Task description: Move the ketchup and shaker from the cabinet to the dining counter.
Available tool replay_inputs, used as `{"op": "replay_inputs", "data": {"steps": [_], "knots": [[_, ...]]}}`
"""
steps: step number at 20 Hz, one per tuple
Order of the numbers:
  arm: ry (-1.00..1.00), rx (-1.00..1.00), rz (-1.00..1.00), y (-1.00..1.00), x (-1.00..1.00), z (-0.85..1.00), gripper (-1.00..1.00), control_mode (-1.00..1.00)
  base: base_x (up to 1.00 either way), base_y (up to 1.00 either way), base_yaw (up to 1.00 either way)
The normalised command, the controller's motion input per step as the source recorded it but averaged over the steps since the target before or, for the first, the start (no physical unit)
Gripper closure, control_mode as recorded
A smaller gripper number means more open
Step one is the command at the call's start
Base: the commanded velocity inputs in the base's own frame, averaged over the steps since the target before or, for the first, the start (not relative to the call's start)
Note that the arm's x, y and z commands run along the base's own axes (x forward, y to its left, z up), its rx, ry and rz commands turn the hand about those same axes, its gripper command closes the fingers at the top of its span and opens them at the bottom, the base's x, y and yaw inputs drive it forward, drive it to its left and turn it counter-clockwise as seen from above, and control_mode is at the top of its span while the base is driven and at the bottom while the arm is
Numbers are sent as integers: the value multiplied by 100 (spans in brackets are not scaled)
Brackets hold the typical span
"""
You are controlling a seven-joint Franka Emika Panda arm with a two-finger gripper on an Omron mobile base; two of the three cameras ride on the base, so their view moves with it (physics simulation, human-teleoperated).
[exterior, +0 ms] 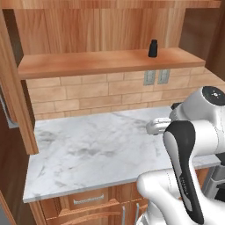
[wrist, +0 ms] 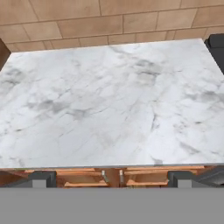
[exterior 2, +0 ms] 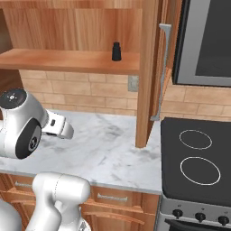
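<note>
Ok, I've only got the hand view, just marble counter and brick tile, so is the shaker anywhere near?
Observer: Yes, the shaker stands upright on the wooden shelf of the cabinet, above the counter you see.
Operator: Is the ketchup next to it?
Observer: I can see no red bottle on that shelf; the shaker stands there alone.
Operator: What's to the right of the counter?
Observer: A black stovetop with two round burner rings, right beside the marble.
Operator: Is the cabinet door in the way?
Observer: It's swung open, edge-on, with its metal bar handle facing the stove side.
</note>
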Motion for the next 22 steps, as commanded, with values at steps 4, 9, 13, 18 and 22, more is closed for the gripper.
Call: {"op": "replay_inputs", "data": {"steps": [4,9,13,18,22], "knots": [[0,0,0,0,0,0,-100,100,42,1,-6],[0,0,0,0,0,0,-100,100,9,0,0],[0,0,0,0,0,0,-100,100,0,0,0],[0,0,0,0,0,0,-100,100,0,0,0],[0,0,0,0,0,0,-100,100,0,0,0]]}}
